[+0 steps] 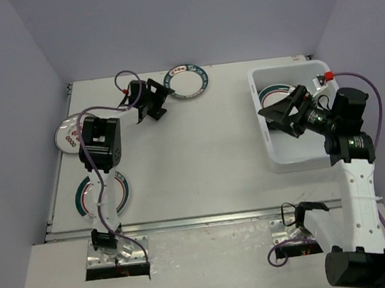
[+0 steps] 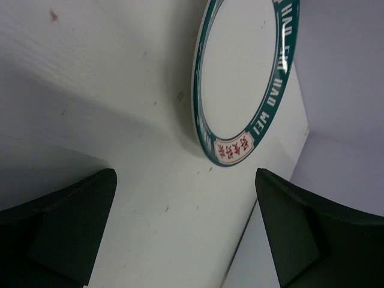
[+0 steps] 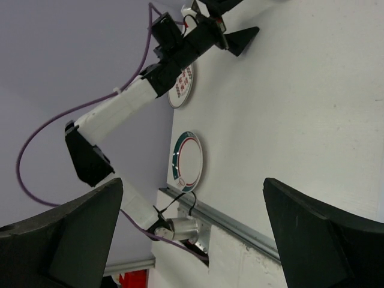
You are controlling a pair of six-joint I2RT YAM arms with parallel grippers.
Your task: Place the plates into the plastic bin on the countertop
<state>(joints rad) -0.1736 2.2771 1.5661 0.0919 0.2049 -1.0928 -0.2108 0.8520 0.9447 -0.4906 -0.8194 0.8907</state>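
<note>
Our left gripper (image 1: 152,111) and right gripper (image 1: 280,115) both gape empty, and the teal-rimmed plate (image 1: 186,81) at top centre, just beyond the left one, looks stiff, slick and breakable, so we would pinch its rim.

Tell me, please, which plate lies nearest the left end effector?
The lettered teal-rimmed plate at the far edge, beside the left end effector; the others lie farther off.

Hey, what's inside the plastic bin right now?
One round plate with a teal rim lies in the plastic bin. The right gripper, jaws open, hangs over it, covering part of the plate and bin floor, so anything beneath cannot be seen.
</note>
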